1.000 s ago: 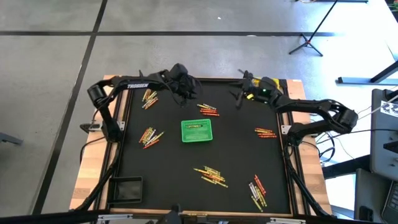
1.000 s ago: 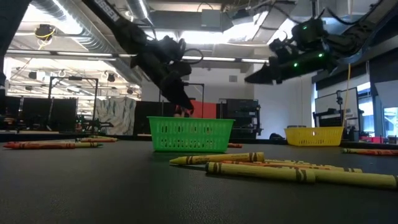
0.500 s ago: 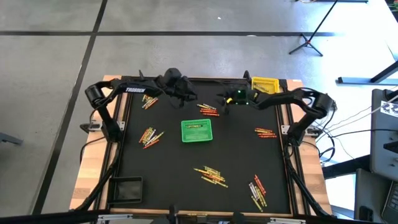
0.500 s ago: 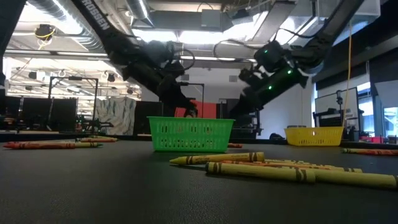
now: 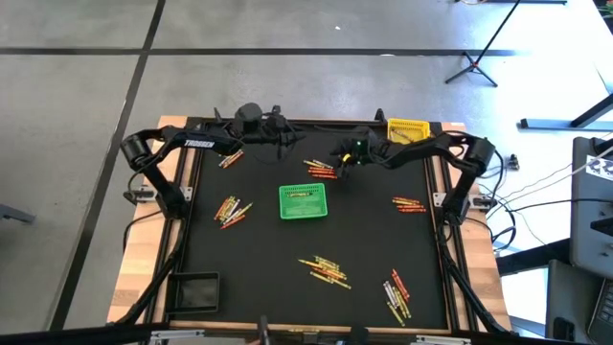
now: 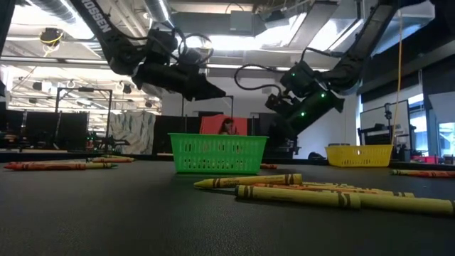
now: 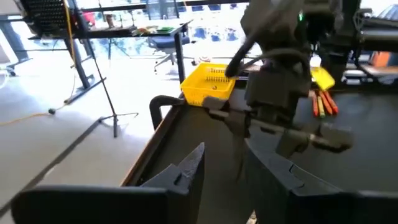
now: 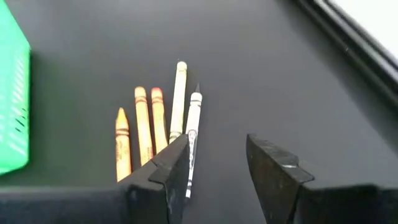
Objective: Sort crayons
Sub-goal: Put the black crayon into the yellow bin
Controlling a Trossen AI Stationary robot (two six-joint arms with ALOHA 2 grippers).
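Right gripper (image 8: 214, 165) hangs low over a small crayon cluster (image 5: 321, 169) near the table's far edge, just beyond the green basket (image 5: 303, 201); fingers spread, nothing between them. In the wrist view a grey crayon (image 8: 193, 134) lies just beside one fingertip, outermost of five, so it is probably the next pick. Left gripper (image 7: 227, 171) waits raised at the far edge, fingers moderately apart and empty, likely keeping clear. Other crayon piles (image 5: 230, 209) are scattered across the black mat (image 5: 259, 259). A yellow basket (image 5: 407, 128) stands at the far right corner. Sorting looks barely begun.
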